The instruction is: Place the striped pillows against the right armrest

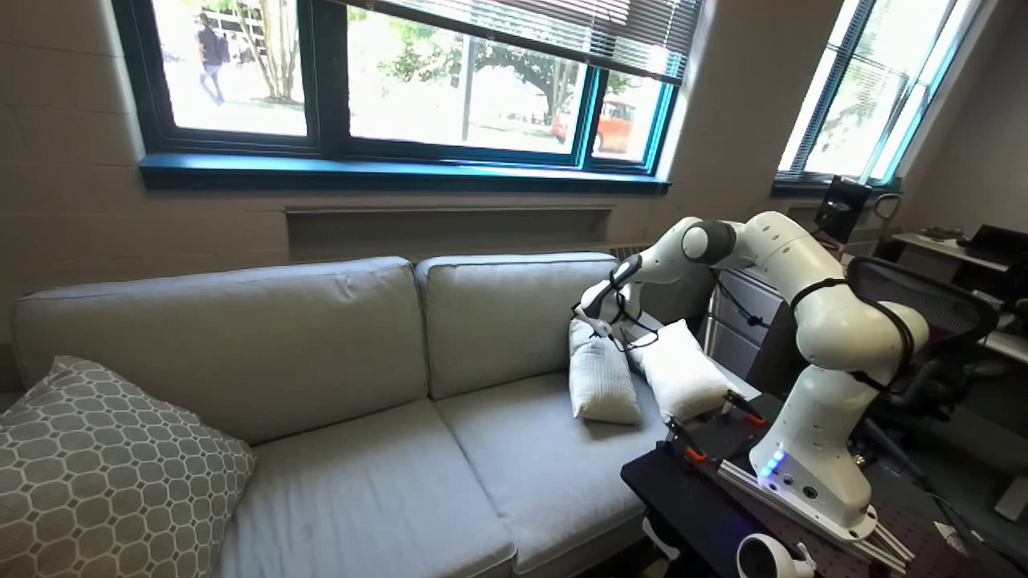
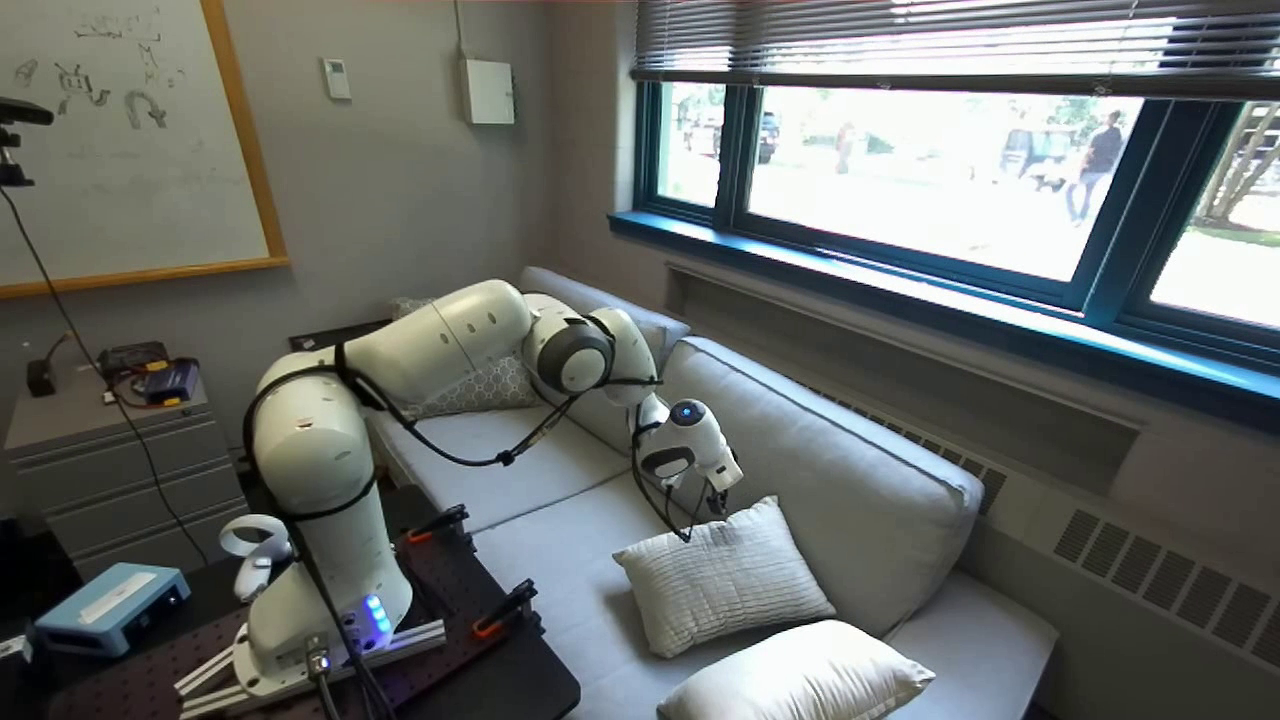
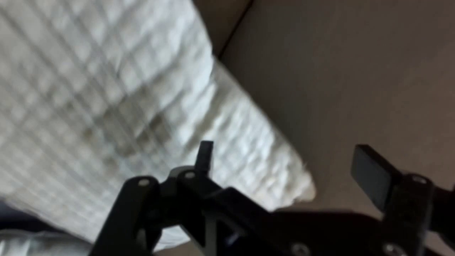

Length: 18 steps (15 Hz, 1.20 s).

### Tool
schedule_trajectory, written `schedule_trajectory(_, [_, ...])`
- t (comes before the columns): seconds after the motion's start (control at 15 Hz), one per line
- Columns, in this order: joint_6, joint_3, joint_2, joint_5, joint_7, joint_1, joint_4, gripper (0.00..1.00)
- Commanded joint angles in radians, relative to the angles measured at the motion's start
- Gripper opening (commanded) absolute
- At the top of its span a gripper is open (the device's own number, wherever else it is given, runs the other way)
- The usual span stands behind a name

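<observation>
A cream striped pillow (image 1: pixel 604 381) leans on the sofa's back cushion in both exterior views. Beside it lies another off-white pillow (image 2: pixel 800 675), whose stripes are hard to make out; it rests near the right armrest (image 2: pixel 985 625), a low grey-beige block. My gripper (image 3: pixel 287 164) is open just over the upper corner of the leaning striped pillow (image 3: pixel 89 89). In the wrist view that corner shows between the spread fingers (image 3: pixel 373 177), with nothing clamped; whether they touch the fabric I cannot tell. From outside, the fingertips are small and partly lost against the arm.
A grey lattice-patterned pillow (image 1: pixel 120 474) sits at the sofa's far end. Back cushions (image 1: pixel 514 321) rise behind the seat. The robot's black table (image 2: pixel 520 665), with orange-tipped clamps (image 2: pixel 505 608), borders the sofa's front. Cables (image 2: pixel 480 460) hang along the arm.
</observation>
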Motion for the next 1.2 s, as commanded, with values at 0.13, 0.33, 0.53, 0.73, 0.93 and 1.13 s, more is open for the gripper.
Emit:
schedule_trajectory(0.13, [-0.081, 0.319, 0.057, -0.019, -0.218, -0.107, 0.028, 1.00])
schedule_trajectory(0.33, [-0.188, 0.455, 0.119, 0.002, -0.302, -0.154, 0.073, 1.00])
schedule_trajectory(0.53, [-0.345, 0.502, 0.172, 0.050, -0.337, -0.157, 0.138, 1.00])
schedule_trajectory(0.73, [-0.441, 0.440, 0.205, 0.105, -0.305, -0.097, 0.219, 1.00])
schedule_trajectory(0.93, [-0.495, 0.357, 0.238, 0.133, -0.268, -0.022, 0.292, 1.00])
schedule_trajectory(1.13, [-0.540, 0.220, 0.244, 0.104, -0.197, 0.083, 0.334, 1.00])
